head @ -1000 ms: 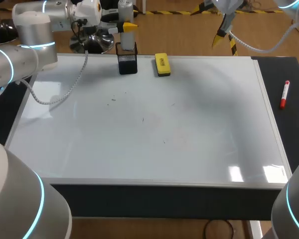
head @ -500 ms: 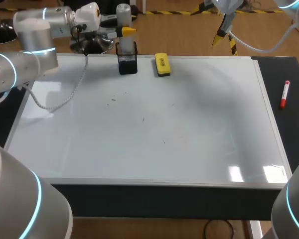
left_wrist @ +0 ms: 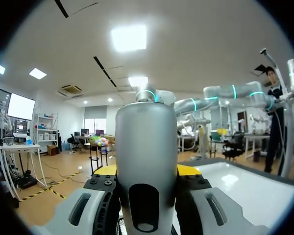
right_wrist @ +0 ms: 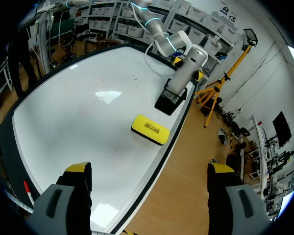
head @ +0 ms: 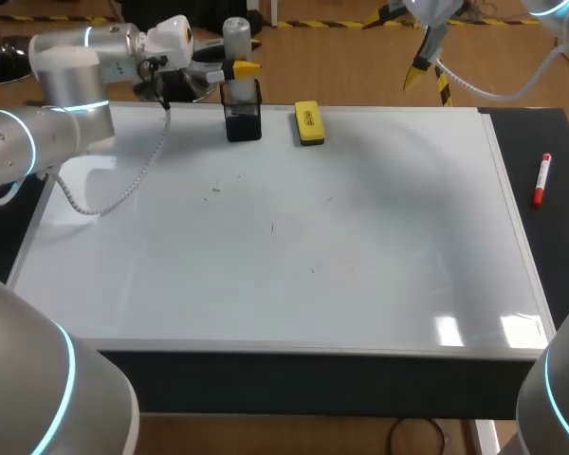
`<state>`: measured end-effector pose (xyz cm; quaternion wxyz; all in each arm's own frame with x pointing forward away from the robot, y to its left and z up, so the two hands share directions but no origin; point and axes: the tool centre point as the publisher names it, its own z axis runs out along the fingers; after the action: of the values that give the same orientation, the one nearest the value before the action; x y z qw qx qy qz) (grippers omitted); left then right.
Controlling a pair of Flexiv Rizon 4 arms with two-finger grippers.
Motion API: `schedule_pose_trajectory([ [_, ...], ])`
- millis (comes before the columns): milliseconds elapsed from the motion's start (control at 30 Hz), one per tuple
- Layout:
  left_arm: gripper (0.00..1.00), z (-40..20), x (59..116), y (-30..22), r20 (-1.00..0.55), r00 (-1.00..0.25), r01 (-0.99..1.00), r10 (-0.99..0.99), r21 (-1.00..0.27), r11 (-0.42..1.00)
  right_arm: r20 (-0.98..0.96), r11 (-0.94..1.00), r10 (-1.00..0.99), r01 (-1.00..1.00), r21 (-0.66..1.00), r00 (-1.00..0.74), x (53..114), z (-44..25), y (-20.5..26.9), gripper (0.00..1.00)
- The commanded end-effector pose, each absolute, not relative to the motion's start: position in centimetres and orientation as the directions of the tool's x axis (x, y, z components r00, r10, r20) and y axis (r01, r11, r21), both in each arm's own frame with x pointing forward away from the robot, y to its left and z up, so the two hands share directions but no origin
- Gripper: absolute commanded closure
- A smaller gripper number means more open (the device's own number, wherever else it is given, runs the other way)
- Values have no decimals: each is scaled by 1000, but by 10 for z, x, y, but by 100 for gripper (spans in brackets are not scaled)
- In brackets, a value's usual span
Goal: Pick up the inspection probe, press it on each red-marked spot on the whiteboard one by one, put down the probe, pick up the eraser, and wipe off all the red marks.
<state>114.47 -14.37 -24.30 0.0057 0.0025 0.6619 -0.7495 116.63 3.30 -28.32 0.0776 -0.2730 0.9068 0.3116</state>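
Upright grey probe (left_wrist: 146,142) filling the middle, clamped from both sides in the left gripper (left_wrist: 147,170), with yellow fingertips (left_wrist: 106,170) showing on either side. Beside the gripper, a stretch of white whiteboard (left_wrist: 247,188).

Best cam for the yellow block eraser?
Right wrist view: the yellow block eraser lies large and unobstructed on the whiteboard. Head view shows it small at the board's far edge; left wrist view misses it.
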Motion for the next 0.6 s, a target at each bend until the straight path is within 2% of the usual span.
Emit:
schedule_pose_trajectory([
  [33,100,-248,1147,-146,-8,-1000,8,1,-992,-130,-307,658,-451,-545,520,-838,1167,-282,33,0],
  [600,100,-263,1146,-144,9,-1000,-10,8,-990,-138,-307,658,-451,-545,520,-838,1167,-282,33,0],
])
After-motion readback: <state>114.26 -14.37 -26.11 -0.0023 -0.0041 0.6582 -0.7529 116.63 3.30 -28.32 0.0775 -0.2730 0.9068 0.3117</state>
